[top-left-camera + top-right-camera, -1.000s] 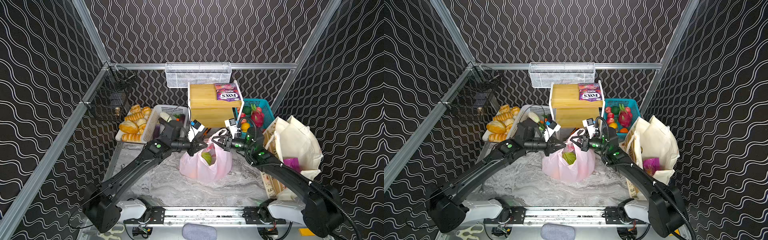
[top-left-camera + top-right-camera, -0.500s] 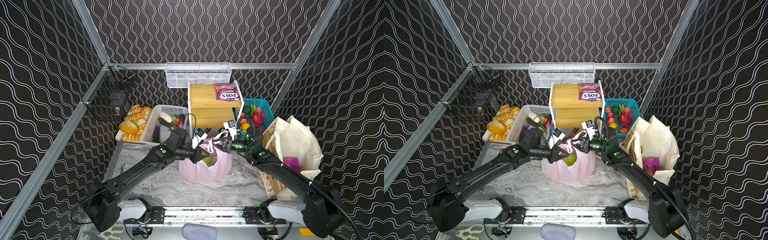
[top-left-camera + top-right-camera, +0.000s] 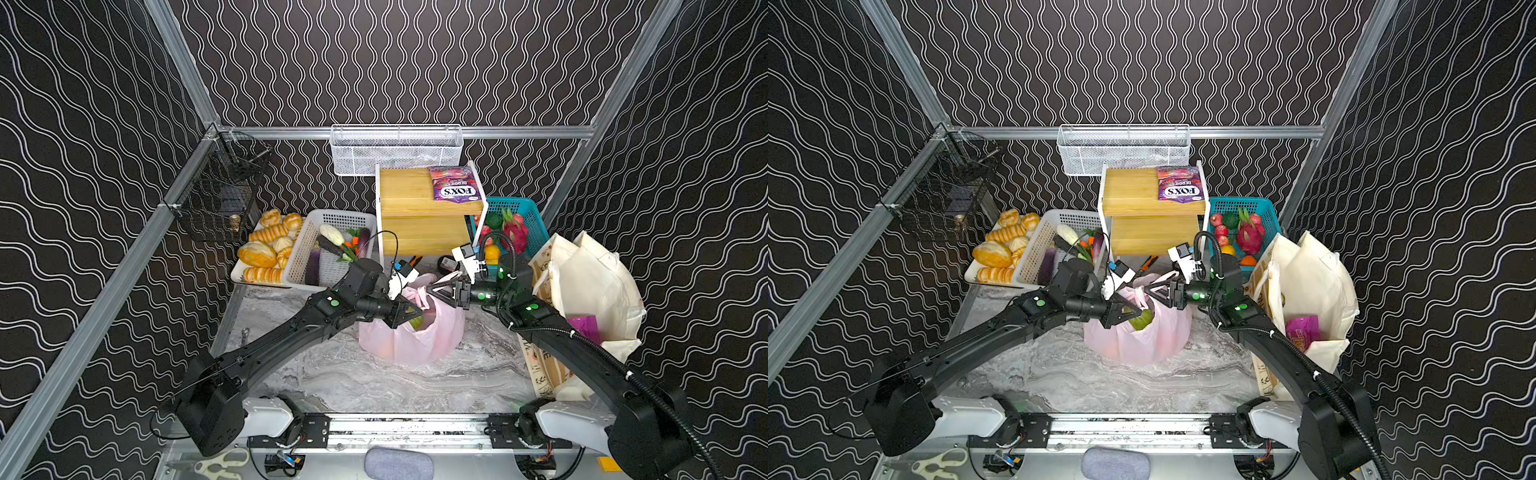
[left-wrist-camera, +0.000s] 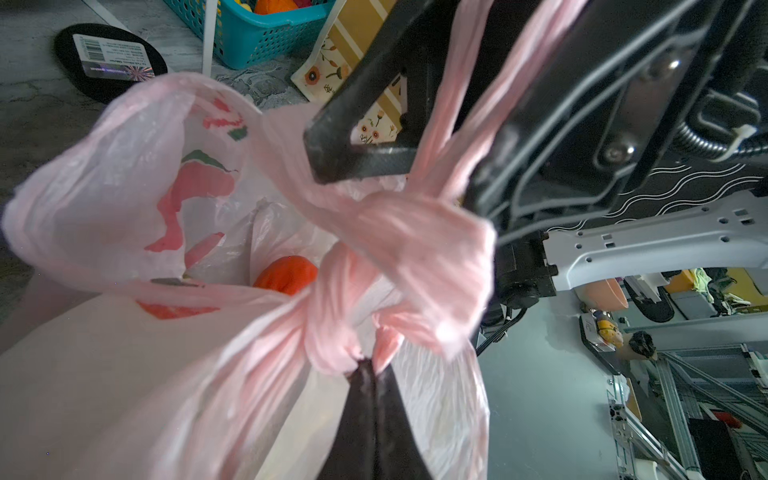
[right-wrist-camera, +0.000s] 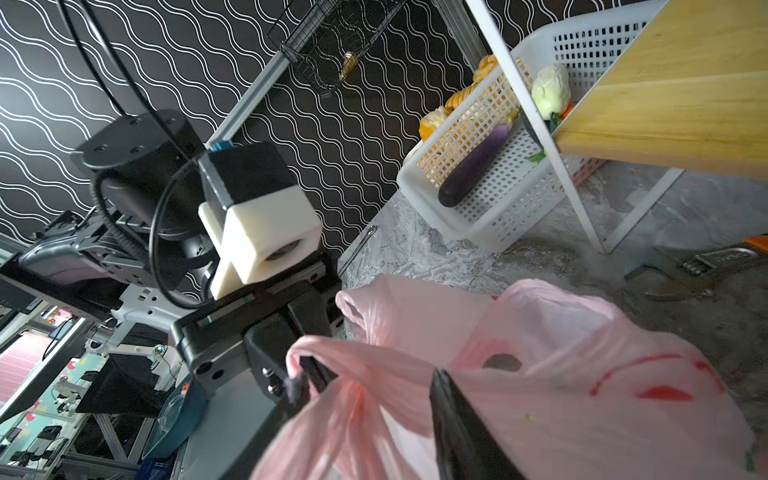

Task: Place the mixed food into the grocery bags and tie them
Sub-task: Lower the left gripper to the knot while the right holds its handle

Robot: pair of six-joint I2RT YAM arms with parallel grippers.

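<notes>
Just in front of the two-tier wooden shelf with white legs (image 3: pixel 415 199), the thin pink plastic bag with red prints (image 3: pixel 415 345) sits on the grey marble tabletop (image 3: pixel 332 374). Its handles are twisted into a loose knot (image 4: pixel 415 232). The left gripper (image 4: pixel 368 368) is pinched tight on a handle strand beside that knot. The right gripper (image 3: pixel 434 288) has its jaws parted, with handle strands running loosely between them. A green cabbage (image 3: pixel 1141 321) and an orange-red vegetable (image 4: pixel 284 274) lie inside the bag.

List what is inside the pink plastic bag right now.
Through the mouth of the pink plastic bag, a green round item and an orange-red vegetable show. Anything deeper is covered by its film and knotted handles.
</notes>
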